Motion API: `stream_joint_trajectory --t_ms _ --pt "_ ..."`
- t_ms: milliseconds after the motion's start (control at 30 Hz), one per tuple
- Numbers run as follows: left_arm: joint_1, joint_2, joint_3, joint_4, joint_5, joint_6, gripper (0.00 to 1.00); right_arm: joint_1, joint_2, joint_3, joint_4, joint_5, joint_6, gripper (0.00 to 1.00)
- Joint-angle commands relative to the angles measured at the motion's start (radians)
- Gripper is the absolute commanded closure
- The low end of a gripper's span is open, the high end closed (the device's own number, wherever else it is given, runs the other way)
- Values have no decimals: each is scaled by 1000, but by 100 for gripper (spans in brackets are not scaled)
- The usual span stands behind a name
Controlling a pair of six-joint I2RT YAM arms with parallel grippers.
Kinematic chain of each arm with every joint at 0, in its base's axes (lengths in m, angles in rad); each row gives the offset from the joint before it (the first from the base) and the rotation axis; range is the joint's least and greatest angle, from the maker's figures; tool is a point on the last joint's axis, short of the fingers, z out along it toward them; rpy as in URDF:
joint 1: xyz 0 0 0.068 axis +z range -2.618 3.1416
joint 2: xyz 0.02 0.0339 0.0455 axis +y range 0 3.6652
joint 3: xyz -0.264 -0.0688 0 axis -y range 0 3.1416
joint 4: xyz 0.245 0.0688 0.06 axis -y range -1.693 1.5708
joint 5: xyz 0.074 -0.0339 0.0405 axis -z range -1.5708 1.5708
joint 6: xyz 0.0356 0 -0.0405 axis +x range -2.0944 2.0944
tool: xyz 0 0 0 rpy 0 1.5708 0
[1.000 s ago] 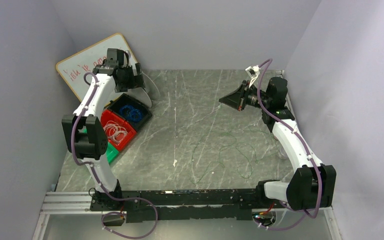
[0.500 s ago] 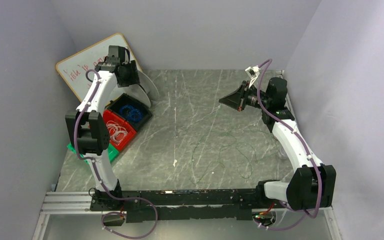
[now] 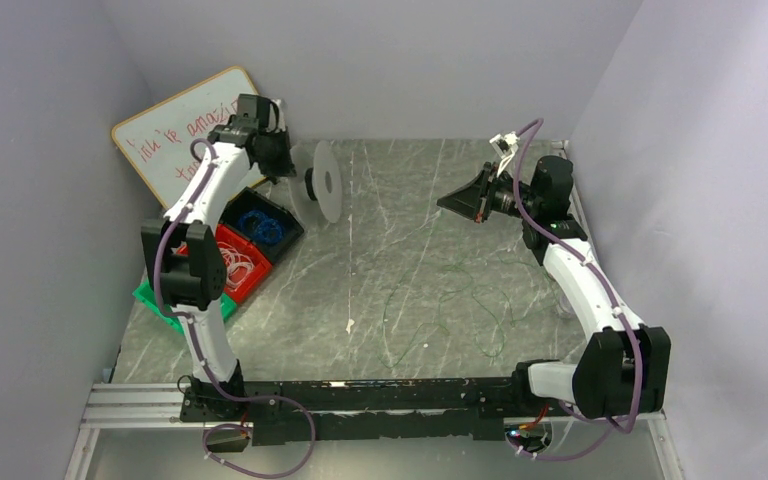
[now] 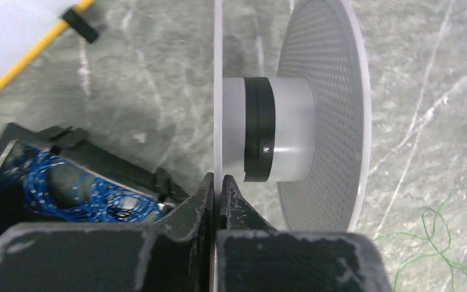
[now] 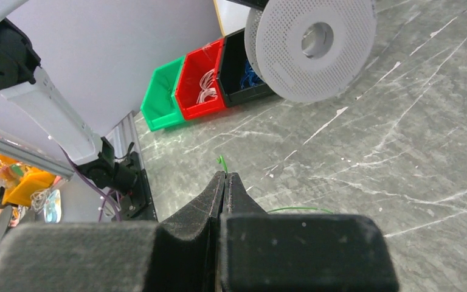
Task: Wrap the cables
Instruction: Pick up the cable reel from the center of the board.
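Note:
A white spool (image 3: 327, 183) with perforated flanges hangs upright above the table's back left. My left gripper (image 3: 296, 173) is shut on it; in the left wrist view the gripper (image 4: 217, 180) pinches the thin near flange, just below the black-banded hub of the spool (image 4: 327, 115). The cables show as fine green wire (image 3: 473, 292) lying in loose loops on the table's right half. My right gripper (image 3: 443, 200) is held high at the back right. In its wrist view the right gripper (image 5: 225, 174) is shut on the wire's end (image 5: 221, 161), which pokes out past the tips.
A black bin (image 3: 260, 222) with blue coils, a red bin (image 3: 232, 262) with whitish coils and a green bin (image 3: 155, 298) stand in a row at the left. A whiteboard (image 3: 165, 135) leans in the back left corner. Grey walls close in on three sides.
My left gripper has closed on the spool's flange and is just starting to move it right. The right arm has not moved.

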Motion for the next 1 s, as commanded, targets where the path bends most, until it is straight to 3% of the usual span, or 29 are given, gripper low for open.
stream_joint_trajectory --t_ms 0,333,467,567,733,967 --pt "-58 -19 25 51 91 -35 97 -4 6 -8 74 -31 20 100" --pt "-150 -81 -7 137 186 -312 97 0 13 -12 72 -38 11 100" --pt "-132 -177 -107 291 264 -482 97 20 28 -16 68 -33 6 100" --pt "-114 -183 -80 280 340 -571 98 45 43 -5 34 -25 -26 100" --pt "-98 -236 -162 347 390 -654 98 83 52 8 -15 24 -78 100" --pt "-82 -272 -296 553 545 -771 97 88 58 -44 101 116 -7 100"
